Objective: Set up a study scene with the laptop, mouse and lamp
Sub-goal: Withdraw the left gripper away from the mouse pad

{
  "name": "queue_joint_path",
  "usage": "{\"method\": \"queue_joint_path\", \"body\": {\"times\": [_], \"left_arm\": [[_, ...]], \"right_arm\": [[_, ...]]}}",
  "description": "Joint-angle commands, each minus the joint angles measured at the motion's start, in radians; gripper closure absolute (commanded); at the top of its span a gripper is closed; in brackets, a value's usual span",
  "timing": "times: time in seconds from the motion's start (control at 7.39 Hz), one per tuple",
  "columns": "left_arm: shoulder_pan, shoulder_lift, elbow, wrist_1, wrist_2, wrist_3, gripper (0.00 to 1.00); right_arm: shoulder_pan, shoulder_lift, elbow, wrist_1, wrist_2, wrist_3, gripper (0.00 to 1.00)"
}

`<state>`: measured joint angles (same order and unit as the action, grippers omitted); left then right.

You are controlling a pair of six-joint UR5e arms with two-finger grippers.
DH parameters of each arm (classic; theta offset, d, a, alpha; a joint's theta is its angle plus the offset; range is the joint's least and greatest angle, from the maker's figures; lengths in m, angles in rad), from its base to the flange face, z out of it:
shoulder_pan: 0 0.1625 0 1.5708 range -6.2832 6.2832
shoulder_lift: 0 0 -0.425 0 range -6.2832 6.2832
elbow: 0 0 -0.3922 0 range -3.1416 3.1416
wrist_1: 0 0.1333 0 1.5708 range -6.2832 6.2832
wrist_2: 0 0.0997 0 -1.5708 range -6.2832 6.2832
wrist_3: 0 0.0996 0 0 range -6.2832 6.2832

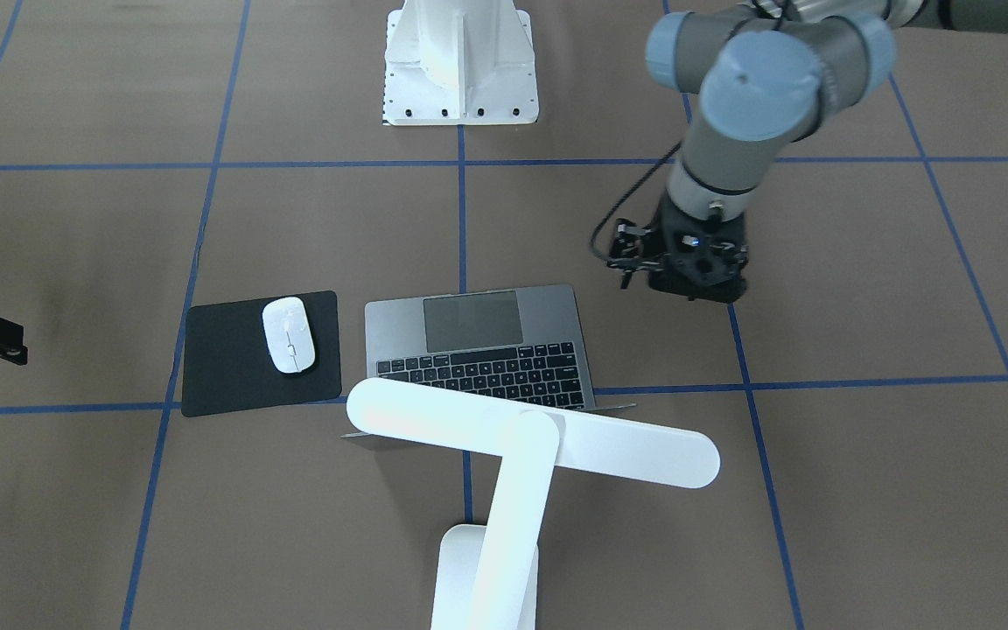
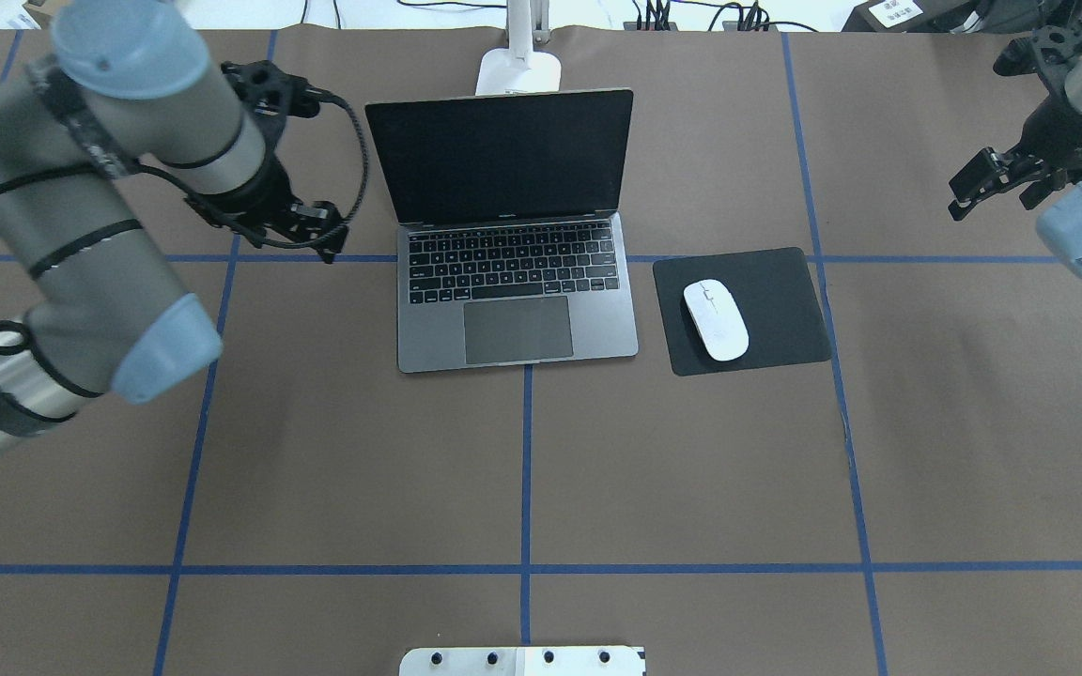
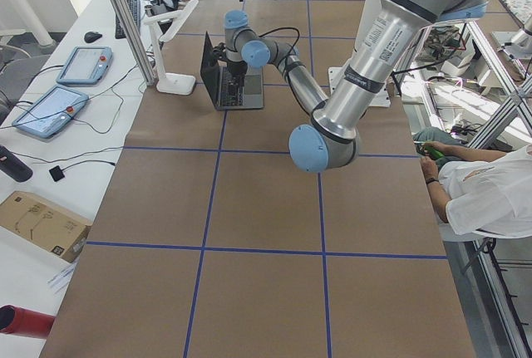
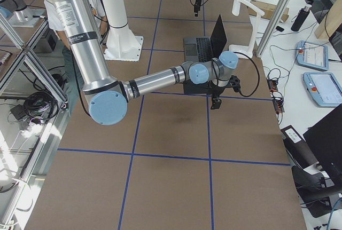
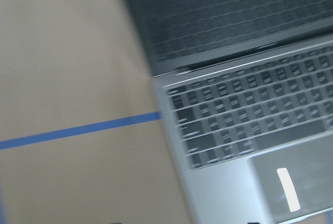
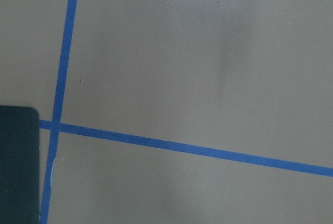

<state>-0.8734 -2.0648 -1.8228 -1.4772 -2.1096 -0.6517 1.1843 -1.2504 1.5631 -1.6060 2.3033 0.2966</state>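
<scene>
between left hand (image 2: 320,235) and right hand (image 2: 978,186) (grips i cannot tell), the laptop (image 2: 517,282) faces the robot.

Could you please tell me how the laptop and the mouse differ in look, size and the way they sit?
The laptop is space-grey with black keys; the mouse is glossy white. The laptop is broad and rectangular, the mouse far smaller and oval. The laptop stands open directly on the table, while the mouse lies on a black mat. Both sit side by side.
</scene>
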Motion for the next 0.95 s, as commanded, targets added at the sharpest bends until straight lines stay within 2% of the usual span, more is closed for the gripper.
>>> {"method": "queue_joint_path", "body": {"times": [0.0,0.14,0.54,0.81], "left_arm": [[-0.233,0.255,-0.081,-0.014,-0.168,0.326,0.09],[-0.325,0.337,-0.073,-0.014,-0.187,0.474,0.04],[-0.496,0.425,-0.001,0.001,-0.184,0.694,0.01],[-0.513,0.433,0.013,0.024,-0.182,0.713,0.01]], "right_arm": [[0.005,-0.003,0.018,0.000,-0.002,-0.005,0.01],[0.008,-0.009,0.040,0.000,-0.005,-0.005,0.01],[0.037,-0.041,0.069,0.000,-0.016,-0.010,0.01],[0.052,-0.088,0.124,0.000,-0.016,-0.016,0.01]]}}
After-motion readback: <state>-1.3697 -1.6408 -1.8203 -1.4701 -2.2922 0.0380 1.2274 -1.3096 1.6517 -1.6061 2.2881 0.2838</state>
